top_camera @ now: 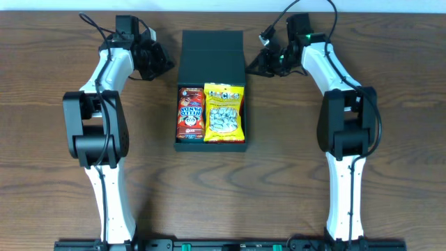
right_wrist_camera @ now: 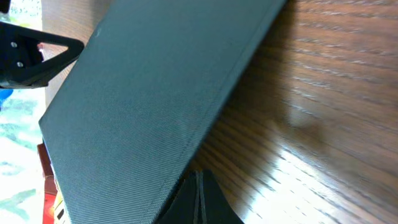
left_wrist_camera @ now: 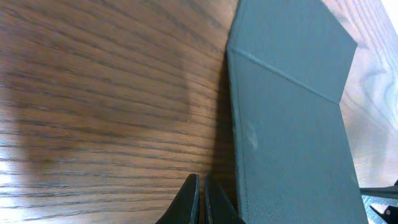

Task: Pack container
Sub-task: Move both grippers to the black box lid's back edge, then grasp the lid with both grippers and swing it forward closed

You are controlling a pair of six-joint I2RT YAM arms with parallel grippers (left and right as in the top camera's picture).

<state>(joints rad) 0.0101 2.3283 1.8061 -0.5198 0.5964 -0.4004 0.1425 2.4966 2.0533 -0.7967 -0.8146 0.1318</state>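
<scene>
The dark teal-black container (top_camera: 210, 145) lies open at the table's middle, its flap lid (top_camera: 211, 56) raised at the back. Inside lie a red snack packet (top_camera: 189, 112) and a yellow snack packet (top_camera: 224, 113). My left gripper (top_camera: 167, 67) is shut and empty, just left of the lid; in the left wrist view its tips (left_wrist_camera: 201, 186) sit beside the lid's edge (left_wrist_camera: 292, 124). My right gripper (top_camera: 252, 67) is shut and empty, just right of the lid; in the right wrist view its tips (right_wrist_camera: 199, 180) are next to the lid's side (right_wrist_camera: 149, 106).
The wooden table (top_camera: 279, 181) surrounds the box. Both arm bases stand at the front edge. Cables run behind each wrist at the back.
</scene>
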